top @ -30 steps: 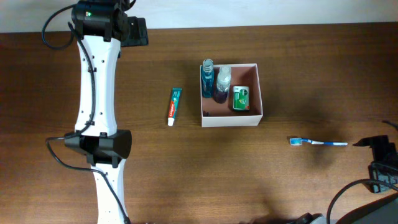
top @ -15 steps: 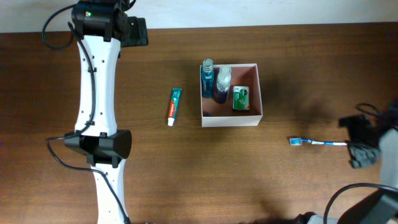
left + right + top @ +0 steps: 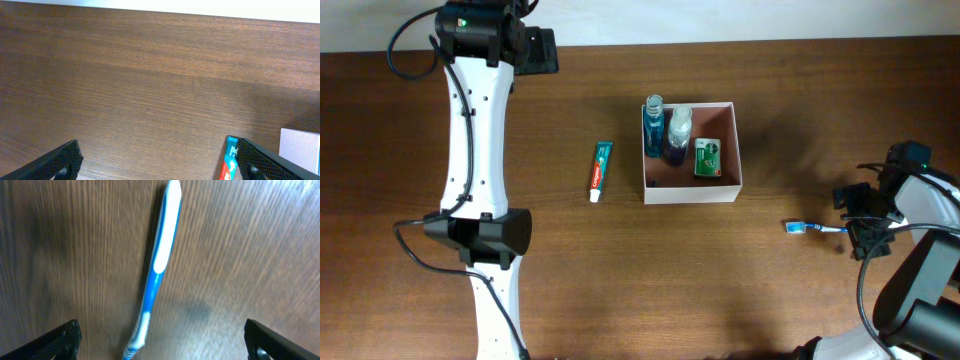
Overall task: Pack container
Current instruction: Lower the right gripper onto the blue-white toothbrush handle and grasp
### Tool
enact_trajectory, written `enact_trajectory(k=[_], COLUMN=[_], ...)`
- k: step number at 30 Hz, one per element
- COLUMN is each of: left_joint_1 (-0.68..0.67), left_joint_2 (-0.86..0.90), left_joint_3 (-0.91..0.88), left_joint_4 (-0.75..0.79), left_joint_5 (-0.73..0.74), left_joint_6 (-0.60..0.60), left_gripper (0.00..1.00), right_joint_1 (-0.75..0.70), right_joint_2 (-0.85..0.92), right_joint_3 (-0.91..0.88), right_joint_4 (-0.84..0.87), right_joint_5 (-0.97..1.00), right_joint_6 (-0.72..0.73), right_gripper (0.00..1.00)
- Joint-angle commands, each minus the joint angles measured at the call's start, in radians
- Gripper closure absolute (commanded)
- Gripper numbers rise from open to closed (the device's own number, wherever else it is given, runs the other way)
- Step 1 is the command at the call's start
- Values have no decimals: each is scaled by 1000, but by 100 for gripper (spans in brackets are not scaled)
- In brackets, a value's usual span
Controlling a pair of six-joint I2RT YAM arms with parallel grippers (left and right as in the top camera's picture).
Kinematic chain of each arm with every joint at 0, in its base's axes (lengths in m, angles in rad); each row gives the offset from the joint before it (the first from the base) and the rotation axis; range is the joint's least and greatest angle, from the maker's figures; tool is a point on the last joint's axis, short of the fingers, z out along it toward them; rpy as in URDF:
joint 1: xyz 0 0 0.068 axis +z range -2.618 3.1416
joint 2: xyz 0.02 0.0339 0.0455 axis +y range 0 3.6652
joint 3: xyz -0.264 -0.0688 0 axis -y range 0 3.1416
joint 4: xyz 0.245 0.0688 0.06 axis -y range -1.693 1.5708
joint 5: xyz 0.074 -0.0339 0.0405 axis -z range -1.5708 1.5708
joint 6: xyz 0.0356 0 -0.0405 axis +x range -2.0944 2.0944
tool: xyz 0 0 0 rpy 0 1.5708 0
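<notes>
— How does the right tool (image 3: 161, 330) stand?
— Its fingers are apart, low over the blue and white plastic toothbrush (image 3: 162, 255). That lies flat on the brown wooden surface (image 3: 250, 240). The view is blurred, so I cannot tell whether they touch.
— And the left tool (image 3: 155, 150)?
— Spread too, holding nothing, at the far left. A red and teal toothpaste tube (image 3: 229, 160) lies well below the fingers.
— The square white-walled container (image 3: 692, 194)?
— Mid-surface, left of the toothbrush, holding blue bottles (image 3: 654, 125) and a green packet (image 3: 707, 158).
</notes>
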Motion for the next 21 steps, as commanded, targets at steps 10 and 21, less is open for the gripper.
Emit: enact_trajectory(k=[10, 21], left_joint_1=[2, 2], left_joint_2=[-11, -11], left_joint_3=[11, 11], left_joint_4=[-1, -1], left_joint_5=[8, 8], left_joint_6=[-9, -9], left_gripper=[1, 1], right_joint_1=[0, 0], right_joint_2=[15, 35], right_joint_3=[-6, -7], right_joint_4=[50, 46], right_joint_5=[51, 52], right_joint_6=[30, 26], right_gripper=[1, 1])
